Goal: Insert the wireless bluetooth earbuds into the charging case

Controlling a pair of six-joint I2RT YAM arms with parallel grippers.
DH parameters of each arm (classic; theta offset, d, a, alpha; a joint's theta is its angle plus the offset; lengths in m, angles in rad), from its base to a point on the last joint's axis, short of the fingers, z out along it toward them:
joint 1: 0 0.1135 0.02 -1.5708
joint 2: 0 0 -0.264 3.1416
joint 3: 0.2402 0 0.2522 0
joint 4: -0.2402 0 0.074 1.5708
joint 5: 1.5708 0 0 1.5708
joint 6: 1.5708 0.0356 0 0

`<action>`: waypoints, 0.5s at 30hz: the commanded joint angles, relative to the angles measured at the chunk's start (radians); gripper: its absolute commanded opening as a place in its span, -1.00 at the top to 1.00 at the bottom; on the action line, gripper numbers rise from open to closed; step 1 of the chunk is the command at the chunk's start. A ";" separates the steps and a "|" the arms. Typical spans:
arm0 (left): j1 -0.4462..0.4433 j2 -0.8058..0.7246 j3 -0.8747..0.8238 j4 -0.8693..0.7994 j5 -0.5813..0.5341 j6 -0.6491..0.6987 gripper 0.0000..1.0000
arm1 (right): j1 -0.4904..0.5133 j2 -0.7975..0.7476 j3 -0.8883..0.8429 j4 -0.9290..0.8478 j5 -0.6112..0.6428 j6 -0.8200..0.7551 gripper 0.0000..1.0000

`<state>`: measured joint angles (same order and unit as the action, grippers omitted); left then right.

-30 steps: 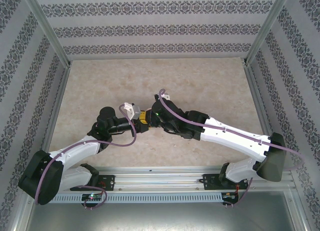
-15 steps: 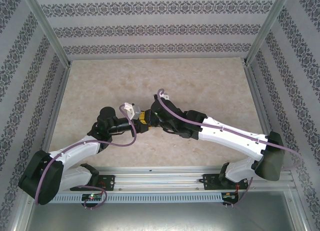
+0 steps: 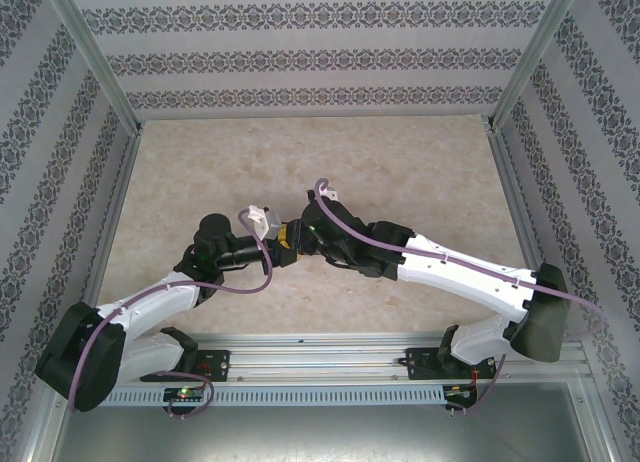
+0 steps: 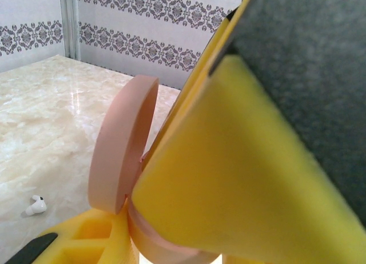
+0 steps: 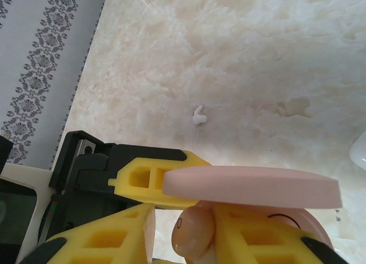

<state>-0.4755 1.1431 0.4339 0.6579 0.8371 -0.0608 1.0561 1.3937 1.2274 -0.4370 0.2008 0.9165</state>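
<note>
— While the arms meet near the middle of the table [image 3: 400, 162], how much of the job looks done?

— Little that I can confirm. The right gripper [image 5: 183, 236] has its yellow fingers [image 5: 114, 235] open around a pink earbud [image 5: 193, 240]. It has let go of the bud right at the open pink charging case [image 5: 313, 232], just under the raised lid [image 5: 251, 187]. I judge this to be the seating of that bud, not yet finished.

— And the left gripper [image 3: 280, 232]?

— It reaches in from the left and seems to be clamped on the base of the case, steadying it. The fingers overlap too closely in the left wrist view for me to be sure.

— What is inside the case?

— I cannot tell. The lid and fingers hide the wells, so I cannot say whether another bud already sits there.

— Anything lying outside?

— Yes. A white earbud [image 5: 199, 115] lies loose on the marble, well apart from the case. A white rounded edge [image 5: 359, 151] also shows at the right border of the right wrist view. It may be a second case, but too little of it shows to say.

— So what remains?

— At least the just released pink bud and that white one, as I judge it.
</note>
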 commanded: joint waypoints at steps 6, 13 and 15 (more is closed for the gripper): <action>0.009 -0.038 0.004 0.025 0.023 0.003 0.73 | -0.003 -0.049 0.004 -0.087 0.057 -0.001 0.24; 0.009 -0.037 0.005 0.026 0.023 0.001 0.73 | -0.001 -0.071 0.021 -0.103 0.056 -0.003 0.20; 0.009 -0.037 0.003 0.026 0.024 0.001 0.73 | 0.001 -0.074 0.026 -0.105 0.050 -0.004 0.21</action>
<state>-0.4755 1.1297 0.4339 0.6575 0.8375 -0.0608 1.0561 1.3396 1.2285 -0.5022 0.2218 0.9161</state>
